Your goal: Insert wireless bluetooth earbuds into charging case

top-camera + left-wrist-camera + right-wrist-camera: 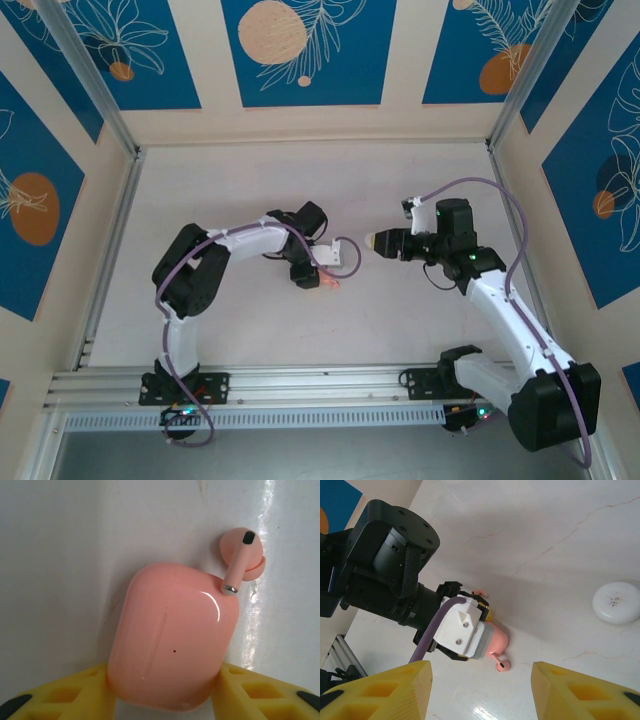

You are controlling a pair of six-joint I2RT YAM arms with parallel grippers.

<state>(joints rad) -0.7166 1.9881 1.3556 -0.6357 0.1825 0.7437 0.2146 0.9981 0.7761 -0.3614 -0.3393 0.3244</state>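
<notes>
Left wrist: my left claw (162,682) pinches the charging case (172,635), one twitch could knock the earbud (240,560) beside it away.

There is one coral-pink charging case (172,640), one earbud (241,560) plain at its 1 o'clock, one more small pink bit (480,594) too small to name, one white round disc (616,602) at 3 o'clock in the right wrist view, and two arms, the left arm (240,240) and the right arm (510,310).

Both arms wear white moulded shells (255,238) over black cylindrical joints (190,275), with purple looping cables (430,637), yellow ribbed plastic fingers (390,690) and a white two-screw wrist bracket (462,630).
</notes>
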